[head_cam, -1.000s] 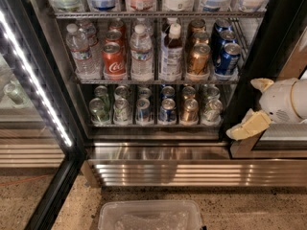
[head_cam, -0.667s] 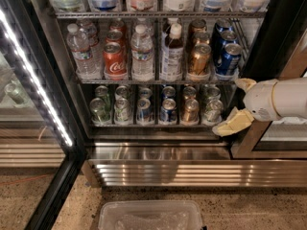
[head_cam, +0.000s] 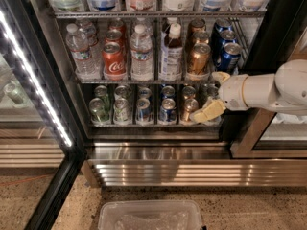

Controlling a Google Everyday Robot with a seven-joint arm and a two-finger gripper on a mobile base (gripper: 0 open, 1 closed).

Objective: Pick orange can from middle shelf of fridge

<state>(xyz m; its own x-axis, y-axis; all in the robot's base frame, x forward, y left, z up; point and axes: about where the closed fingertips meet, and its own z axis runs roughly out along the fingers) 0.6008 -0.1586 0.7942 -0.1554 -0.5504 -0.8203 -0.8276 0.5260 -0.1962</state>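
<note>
On the middle shelf [head_cam: 144,81] of the fridge [head_cam: 163,172], the orange can [head_cam: 197,59] stands upright at the front of its lane, second from the right, with more copper cans lined up behind it. To its left is a tall bottle with a white label [head_cam: 171,54], and to its right a lane of blue cans [head_cam: 229,56]. Further left along the same tier are a water bottle [head_cam: 141,54], a red cola can [head_cam: 113,60] and another water bottle [head_cam: 79,51]. The gripper [head_cam: 206,97] reaches in from the right on a white arm [head_cam: 268,91] and sits lower than the orange can and a little to its right, clear of it and holding nothing. Its two pale yellow fingers [head_cam: 210,111] are spread wide: the upper one lies near the shelf's front rail under the blue cans, and the lower one hangs in front of the right end of the row of small cans [head_cam: 144,110] on the tier below. A white LED strip [head_cam: 33,75] runs down the left side of the open cooler. On the speckled floor near the camera, a clear plastic bin [head_cam: 148,217] sits in front of the ribbed steel base.
</note>
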